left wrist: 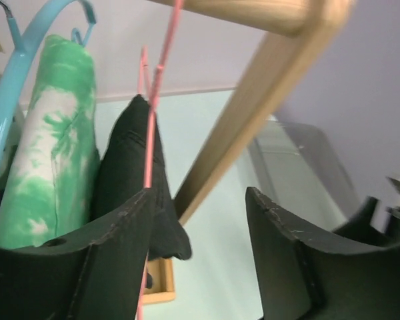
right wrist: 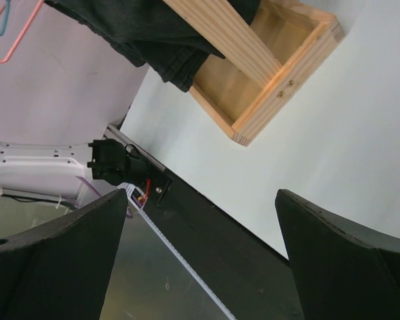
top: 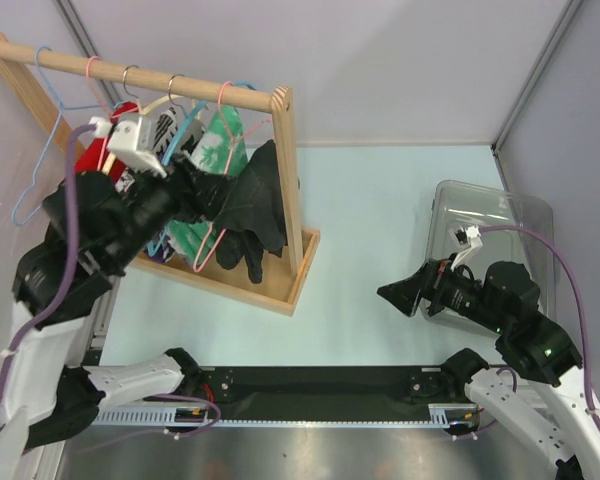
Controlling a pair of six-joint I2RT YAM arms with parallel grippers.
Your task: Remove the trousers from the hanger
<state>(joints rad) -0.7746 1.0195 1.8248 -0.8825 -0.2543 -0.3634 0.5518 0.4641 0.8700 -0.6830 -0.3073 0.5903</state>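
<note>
Here the left gripper (top: 202, 192) is raised at the rack (top: 280, 285), fingers apart and clamped on nothing. The black trousers (top: 252, 205) hang just ahead of it, draped over the pink hanger (left wrist: 151, 133). Their long axis runs straight down and the leg ends point at the rack's base. In the wrist view the folded top and the hanger wire sit at the inner edge of the gripper's left finger (left wrist: 87, 267); whether they touch it I cannot tell. A green garment (left wrist: 47, 147) hangs close beyond that finger. The post (top: 290, 170) crosses the gap between the fingers just behind the trousers, so room on that side is tight. Past the post the table (top: 380, 200) lies open. The right gripper (top: 405, 295) hovers well above the table, well apart from the rack, fingers wide with nothing between them, and a clear bin (top: 500, 210) sits just behind it.
</note>
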